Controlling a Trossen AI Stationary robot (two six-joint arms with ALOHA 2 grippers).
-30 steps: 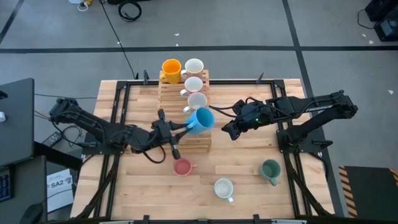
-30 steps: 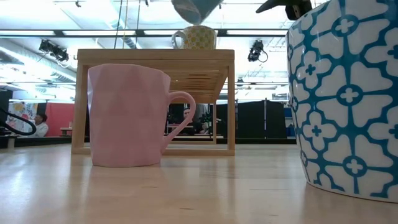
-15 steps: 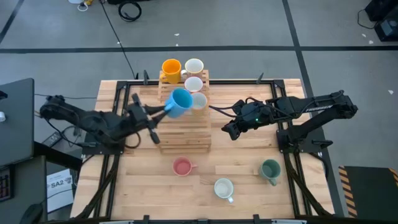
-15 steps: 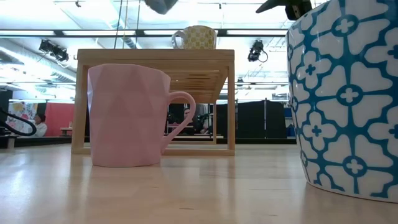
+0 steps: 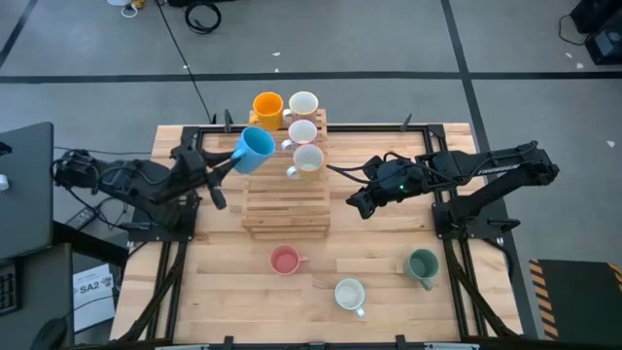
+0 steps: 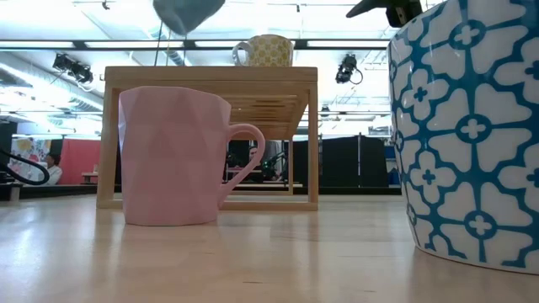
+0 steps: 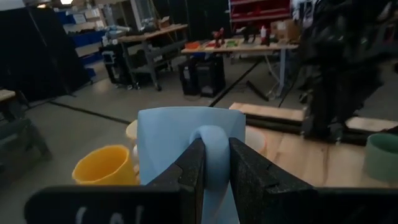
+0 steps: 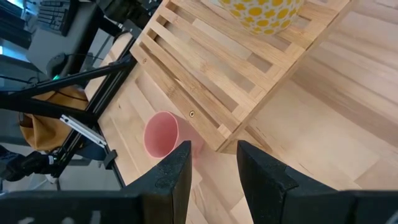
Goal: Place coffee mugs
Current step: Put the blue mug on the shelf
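My left gripper (image 5: 231, 161) is shut on a blue mug (image 5: 256, 150), held in the air over the far left corner of the wooden rack (image 5: 285, 194). On the rack's far end stand an orange mug (image 5: 267, 107) and three pale mugs (image 5: 303, 104) (image 5: 301, 131) (image 5: 308, 160). A pink mug (image 5: 285, 261), a dark green mug (image 5: 423, 264) and a blue-patterned white mug (image 5: 349, 294) stand on the table's near part. To the right of the rack my right gripper (image 5: 360, 204) hangs open, holding nothing. My left gripper pinches the blue mug's handle (image 7: 210, 138) between its two fingers (image 7: 191, 167). The fingers lie level and come from the table's left. The mug (image 7: 186, 149) is lifted clear of the rack and the table, out beyond the fingertips.
The rack's near half (image 5: 287, 209) is bare slats. Black frame rails (image 5: 190, 146) run along the table's left and right sides. Between the rack and the green mug lies bare tabletop (image 5: 374, 258). In the low view the pink mug (image 6: 173, 156) and the patterned mug (image 6: 472, 135) stand close up.
My left gripper has drawn back toward the table's left and far edges and risen a little, still shut on the blue mug. The mug has gone from over the rack's right side to over its far left corner, clear of the rack throughout.
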